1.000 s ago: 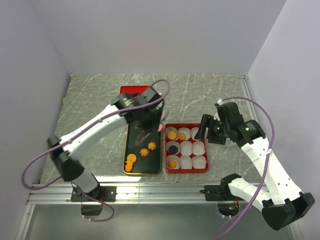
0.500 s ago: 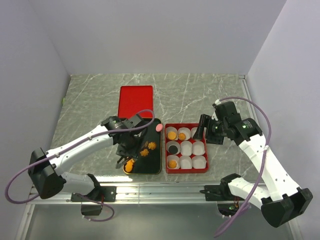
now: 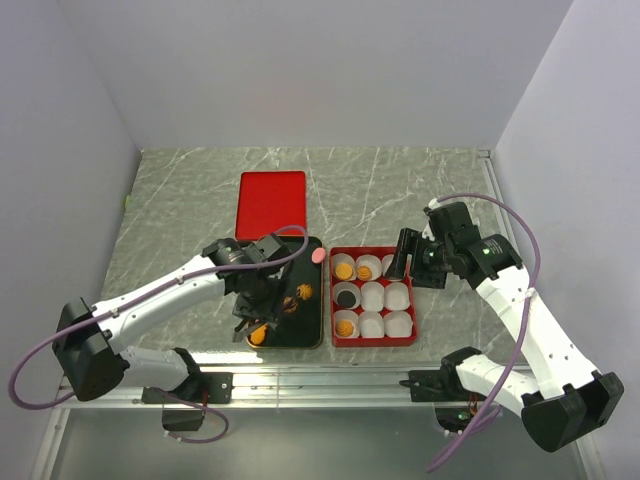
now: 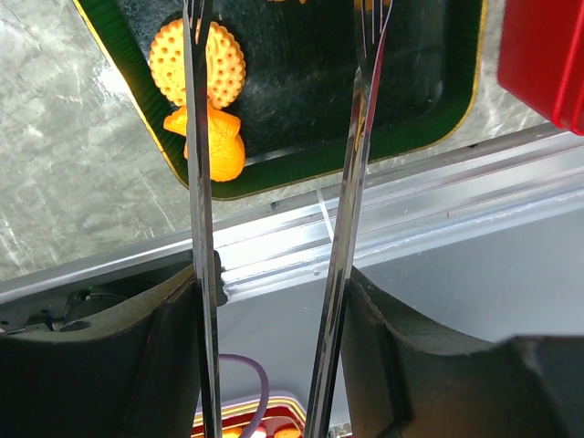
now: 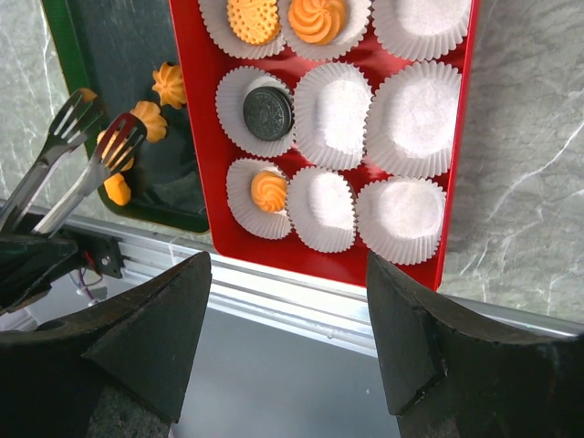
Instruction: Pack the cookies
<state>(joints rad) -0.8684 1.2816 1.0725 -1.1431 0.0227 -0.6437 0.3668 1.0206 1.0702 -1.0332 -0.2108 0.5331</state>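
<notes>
The cookies are split between two places. Several orange ones (image 3: 303,292) lie on the dark tray (image 3: 312,332), and a pink one (image 3: 318,255) sits at its far right corner. Three orange cookies (image 5: 268,189) and a black one (image 5: 267,112) sit in paper cups in the red box (image 3: 372,341). My left gripper (image 4: 274,274) is shut on metal tongs (image 4: 196,182). The tongs' blades are apart and empty over the tray's near left part, beside two orange cookies (image 4: 196,64). My right gripper (image 5: 287,265) is open and empty above the box's right side.
A red lid (image 3: 272,200) lies flat behind the tray. The metal rail (image 3: 320,375) runs along the near table edge, close to the tray and the box. Several cups (image 5: 412,119) in the box hold nothing.
My left arm swung from the tray's far end back to its near left part, tongs open. The pink cookie now shows uncovered at the far right corner. The right arm barely moved.
</notes>
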